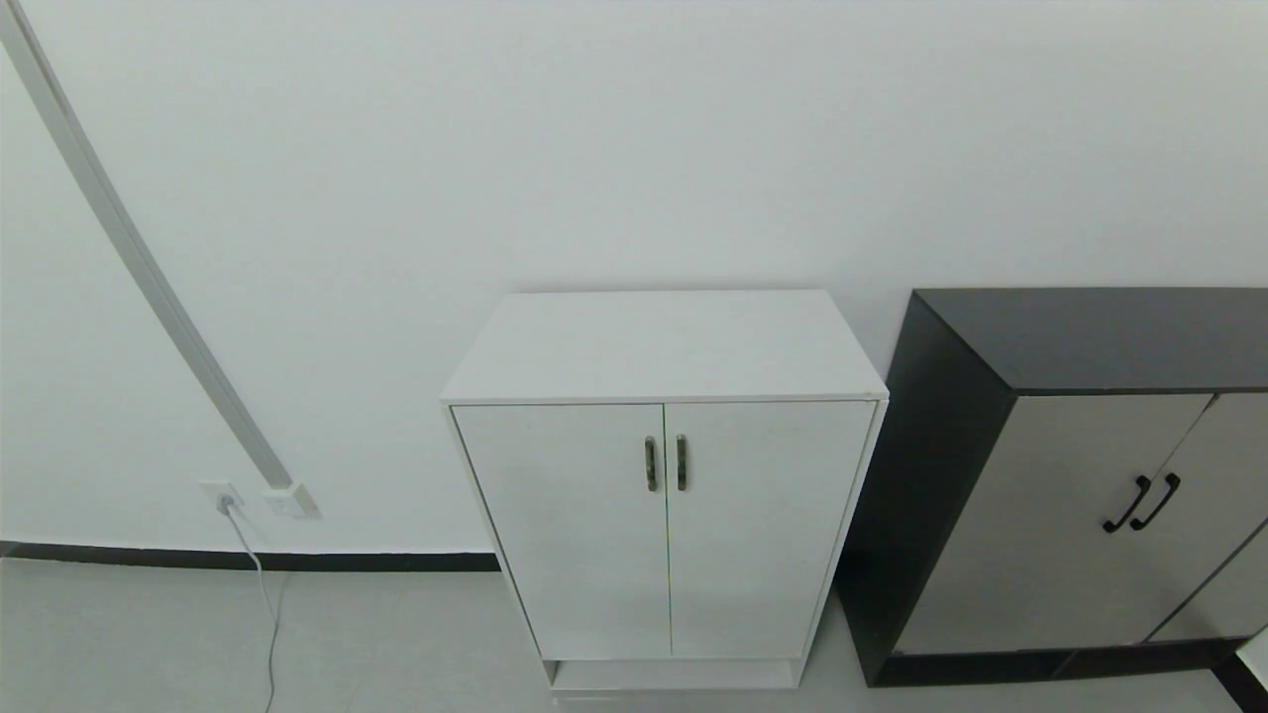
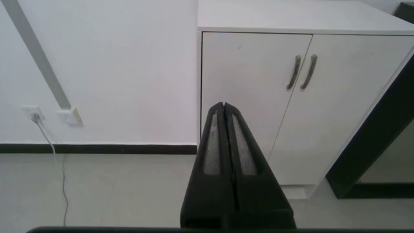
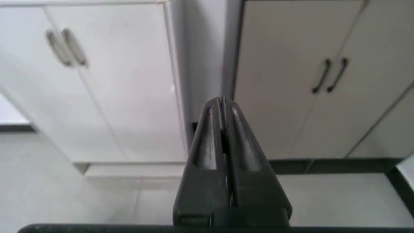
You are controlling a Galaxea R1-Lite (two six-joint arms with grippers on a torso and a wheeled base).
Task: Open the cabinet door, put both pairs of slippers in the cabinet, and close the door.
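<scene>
**Closed white cabinet, both grippers shut and empty**

The white cabinet (image 1: 664, 515) stands in the lower middle of the head view, against a plain white wall. Its two doors are closed and meet at a thin central seam. Two slim, dark metal handles, the left door handle (image 1: 651, 463) and the right door handle (image 1: 682, 462), stand upright just beside each other on either side of that seam, in the upper half of the doors. A black cabinet (image 1: 941, 475) with grey doors sits just beside it, at the right of the frame. At lower left, a wall socket (image 1: 220, 494) holds a plug, and its cable (image 1: 265, 614) trails down to the floor.

The left gripper (image 2: 223, 111) has its fingers pressed together with nothing between them. It is held well apart from the cabinet, pointing towards the doors. The right gripper (image 3: 223, 105) is likewise clenched on nothing, facing the gap between the two cabinets.

The door is probably a stiff, flat panel that swings lightly on hinges at its outer edge. The handle bar looks smooth and narrow, so a grip could slip. The best hold is likely around the middle of one bar, and the fingers would need to part first.

No brand, label or writing can be read on either cabinet.
</scene>
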